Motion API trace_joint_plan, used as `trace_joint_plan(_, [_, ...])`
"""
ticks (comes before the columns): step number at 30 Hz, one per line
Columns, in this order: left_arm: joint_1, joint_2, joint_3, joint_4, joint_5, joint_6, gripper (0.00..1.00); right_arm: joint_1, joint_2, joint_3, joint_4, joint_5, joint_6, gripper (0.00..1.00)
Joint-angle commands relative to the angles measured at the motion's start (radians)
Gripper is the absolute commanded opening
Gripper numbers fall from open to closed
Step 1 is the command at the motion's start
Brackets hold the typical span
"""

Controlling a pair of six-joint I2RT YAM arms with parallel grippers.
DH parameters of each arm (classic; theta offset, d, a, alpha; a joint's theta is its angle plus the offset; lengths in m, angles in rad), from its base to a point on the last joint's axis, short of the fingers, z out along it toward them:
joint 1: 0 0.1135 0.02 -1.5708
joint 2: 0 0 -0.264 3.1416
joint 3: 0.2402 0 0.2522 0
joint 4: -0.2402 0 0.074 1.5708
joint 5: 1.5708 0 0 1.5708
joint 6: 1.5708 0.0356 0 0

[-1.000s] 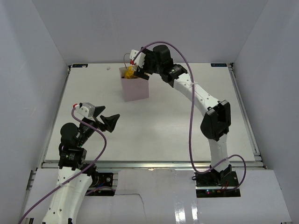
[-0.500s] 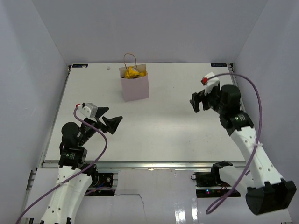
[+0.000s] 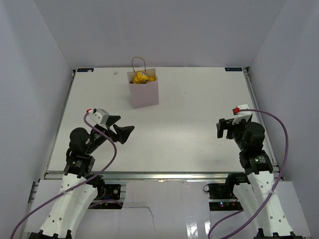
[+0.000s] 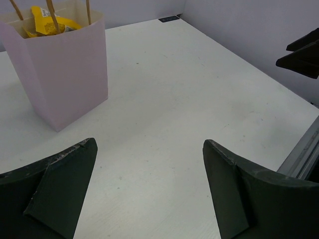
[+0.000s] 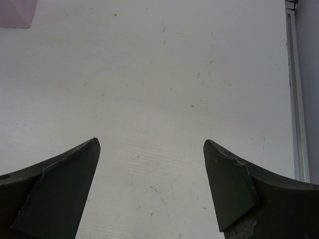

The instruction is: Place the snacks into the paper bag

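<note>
A pale pink paper bag point(image 3: 145, 93) stands upright at the back of the table, its tan handle loop rising above the rim. Yellow snacks point(image 3: 142, 77) lie inside it; the left wrist view shows the paper bag point(image 4: 65, 74) with the yellow snacks point(image 4: 47, 22) in its mouth. My left gripper point(image 3: 119, 127) hovers open over the near left of the table, pointed toward the bag, nothing between its fingers point(image 4: 60, 184). My right gripper point(image 3: 225, 128) is open and empty over the near right, with bare table between its fingers point(image 5: 234, 184).
White walls enclose the table on three sides. A metal rail point(image 3: 159, 175) runs along the near edge and another point(image 5: 295, 89) along the right edge. A pink corner of the bag point(image 5: 17, 12) shows in the right wrist view. The right gripper's fingers point(image 4: 301, 52) show in the left wrist view.
My right arm has pulled back from over the bag's mouth to the near right of the table, gripper open. The left gripper has shifted slightly forward and to the right.
</note>
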Motion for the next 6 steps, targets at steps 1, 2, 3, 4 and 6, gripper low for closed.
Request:
trace_joint_plan(1, [-0.022, -0.002, -0.001, -0.009, -0.026, 0.012, 0.98, -0.028, -0.049, -0.028, 0.069, -0.009, 0.050, 0.90])
trace_joint_plan(2, [-0.025, -0.002, -0.001, -0.011, -0.028, 0.013, 0.98, -0.033, -0.053, -0.022, 0.058, -0.019, 0.058, 0.90])
trace_joint_plan(3, [-0.032, 0.000, -0.001, -0.012, -0.033, 0.012, 0.98, -0.036, -0.055, -0.020, 0.058, -0.026, 0.062, 0.90])
trace_joint_plan(4, [-0.032, 0.001, -0.001, -0.014, -0.036, 0.013, 0.98, -0.041, -0.055, -0.022, 0.059, -0.031, 0.064, 0.90])
trace_joint_plan(6, [-0.033, 0.003, -0.001, -0.015, -0.036, 0.015, 0.98, -0.044, -0.060, -0.016, 0.059, -0.048, 0.050, 0.90])
